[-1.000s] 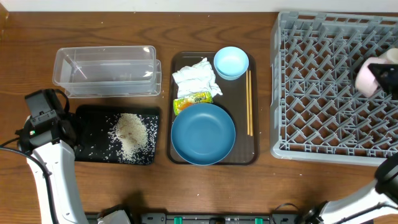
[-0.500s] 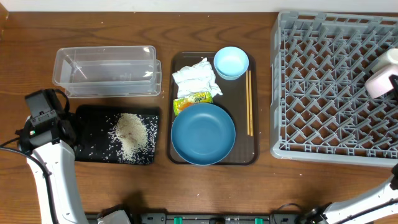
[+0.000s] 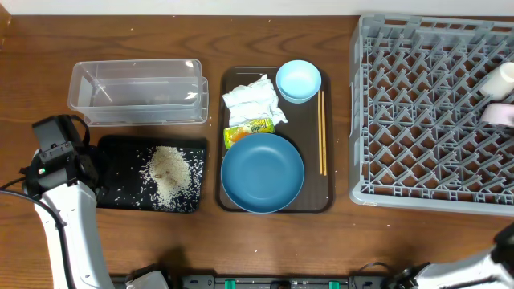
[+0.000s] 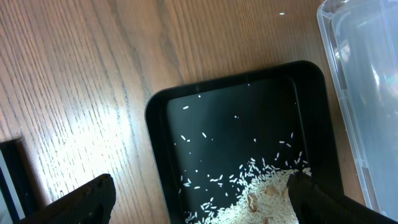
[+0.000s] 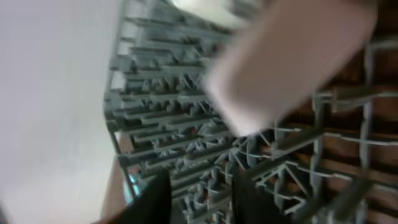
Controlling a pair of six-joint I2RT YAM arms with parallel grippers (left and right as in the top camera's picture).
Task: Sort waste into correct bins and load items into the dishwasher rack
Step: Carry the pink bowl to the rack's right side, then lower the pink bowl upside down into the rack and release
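the pink bowl (image 3: 498, 114) sits in the dishwasher rack (image 3: 418, 120) at its far right edge, just beside the white cup (image 3: 503, 78); whether it is upright or tilted i cannot tell, because the overhead view cuts it off and the right wrist view is blurred. the right gripper (image 5: 202, 196) has its jaws apart with only the rack grid between them, so it holds nothing, and the bowl is close above the fingers. the left gripper (image 4: 202, 202) is wide open and empty, and it hovers over the black tray (image 3: 112, 160) where the rice (image 3: 169, 172) lies

the nearest risk, as i judge it, is that the bowl is not seated well between the pegs. if a finger brushes its rim when the arm goes away, the bowl may tip, roll against the cup or slide over the edge of the rack

on the brown serving tray (image 3: 315, 193) the snack wrapper (image 3: 247, 128) touches the dark-blue bowl (image 3: 262, 172), and the tissue (image 3: 253, 100) is just beside the light-blue bowl (image 3: 298, 80). lifting a bowl carelessly could drag the waste with it. the chopsticks (image 3: 323, 132) are thin and lie flat, so a grip may slip, and they could fall through the open grid. the clear tub (image 3: 136, 92) is light and a push may shift it
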